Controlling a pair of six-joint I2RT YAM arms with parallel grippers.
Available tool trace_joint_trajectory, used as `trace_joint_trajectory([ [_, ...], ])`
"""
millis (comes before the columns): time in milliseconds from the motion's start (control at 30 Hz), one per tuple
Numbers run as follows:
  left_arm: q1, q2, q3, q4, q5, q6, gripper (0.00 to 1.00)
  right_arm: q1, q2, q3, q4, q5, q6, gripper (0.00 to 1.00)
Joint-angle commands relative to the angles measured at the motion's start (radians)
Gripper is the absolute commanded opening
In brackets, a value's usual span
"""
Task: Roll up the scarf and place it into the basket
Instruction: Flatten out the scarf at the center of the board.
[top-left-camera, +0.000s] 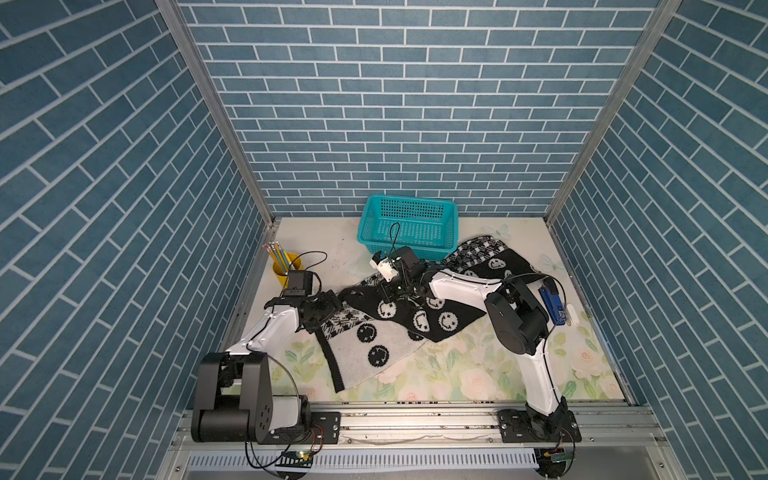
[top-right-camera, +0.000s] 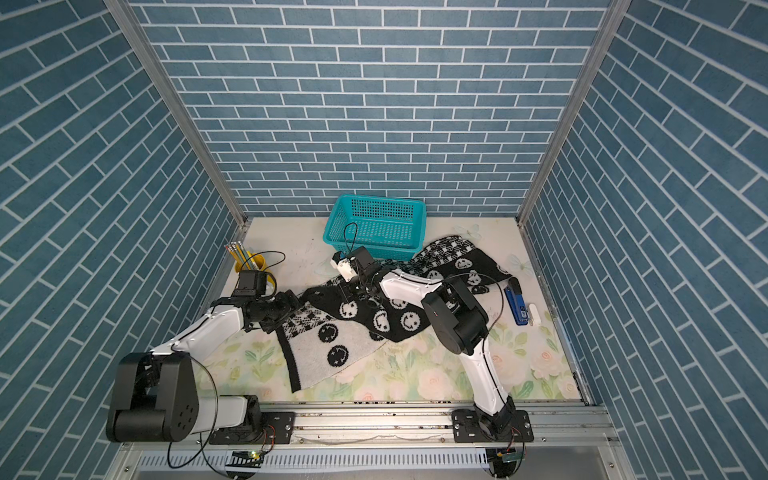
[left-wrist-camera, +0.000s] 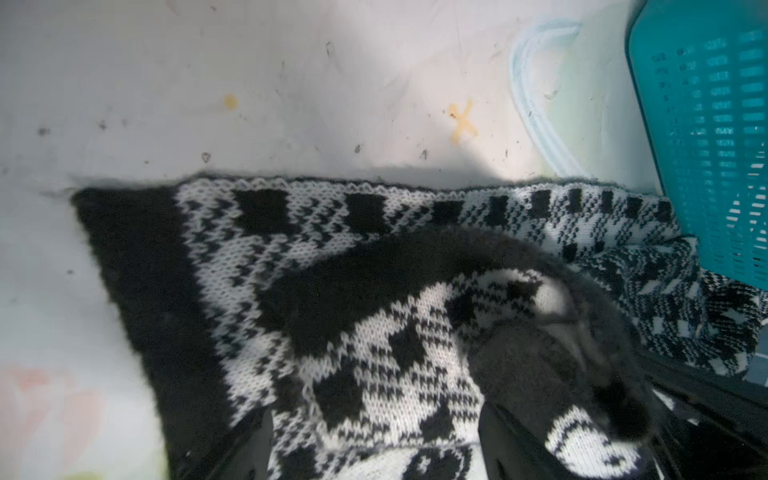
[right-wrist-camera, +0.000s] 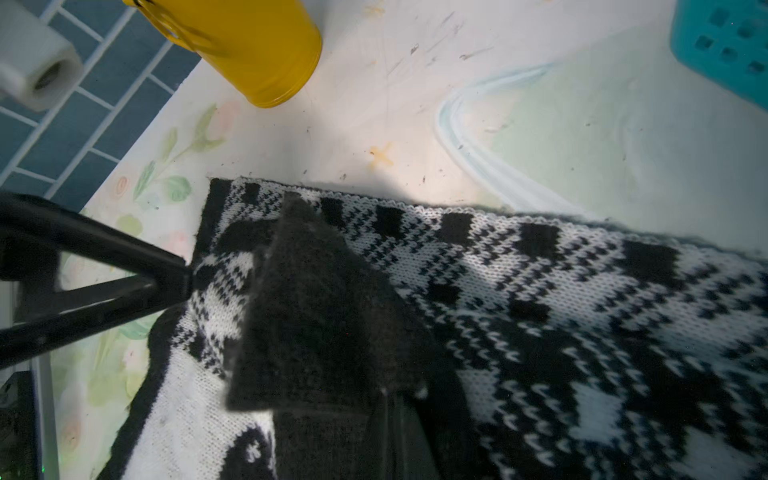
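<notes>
Scarf (top-left-camera: 415, 316) lies on the counter (top-left-camera: 457, 374), long axis 8-to-2 o'clock, far end just beside the basket (top-left-camera: 428, 224). Left end effector (top-left-camera: 326, 309), spread astride the check band at the scarf's 9 o'clock edge, sits nearer. Right end effector (top-left-camera: 395, 293) is over mid-scarf, grip unclear.

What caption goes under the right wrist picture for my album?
Black-and-white scarf on the flowery table, with a yellow cup and teal basket nearby.
</notes>
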Motion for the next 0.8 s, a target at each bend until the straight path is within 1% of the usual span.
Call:
trace_joint_trajectory([
  [0,0.000,0.009,0.017,0.068,0.013,-0.022,0.83,0.007,-0.027,-0.014,0.037,-0.086,-0.010,0.46],
  [33,0.001,0.006,0.028,0.065,0.005,-0.022,0.83,0.013,-0.030,-0.010,0.040,-0.092,-0.014,0.63],
  [67,0.001,0.003,0.042,0.057,-0.014,-0.019,0.84,0.019,-0.024,0.004,0.038,-0.100,-0.020,0.76],
  [100,0.001,0.003,0.059,0.046,-0.030,-0.012,0.84,0.023,-0.012,0.024,0.037,-0.108,-0.022,0.84],
  [133,0.002,0.006,0.075,0.036,-0.042,-0.004,0.84,0.022,0.005,0.049,0.031,-0.114,-0.022,0.94],
  [167,0.004,0.014,0.094,0.023,-0.049,0.002,0.84,0.022,0.033,0.090,0.011,-0.116,-0.027,0.99],
  [267,0.005,0.021,0.125,0.014,-0.054,0.016,0.85,0.022,0.139,0.231,-0.073,-0.092,-0.056,1.00],
  [367,0.009,0.022,0.132,0.019,-0.062,0.023,0.85,0.022,0.229,0.371,-0.169,-0.015,-0.103,0.99],
  [467,0.014,0.031,0.138,0.014,-0.055,0.044,0.86,0.022,0.322,0.522,-0.305,0.071,-0.151,0.99],
  [533,0.023,0.035,0.145,-0.002,-0.052,0.057,0.86,0.023,0.354,0.564,-0.361,0.120,-0.171,1.00],
  [600,0.042,0.024,0.147,-0.009,-0.052,0.069,0.86,0.023,0.345,0.539,-0.370,0.144,-0.180,0.93],
  [633,0.051,0.019,0.147,-0.011,-0.052,0.072,0.86,0.023,0.336,0.522,-0.369,0.153,-0.185,0.87],
  [667,0.066,0.013,0.150,-0.015,-0.049,0.079,0.86,0.026,0.317,0.498,-0.364,0.154,-0.190,0.76],
  [700,0.083,0.012,0.157,-0.022,-0.042,0.087,0.86,0.026,0.291,0.461,-0.340,0.159,-0.187,0.61],
  [733,0.097,0.013,0.167,-0.036,-0.035,0.093,0.86,0.027,0.266,0.431,-0.320,0.155,-0.185,0.45],
  [767,0.111,0.012,0.184,-0.049,-0.026,0.099,0.86,0.028,0.234,0.399,-0.299,0.154,-0.183,0.19],
])
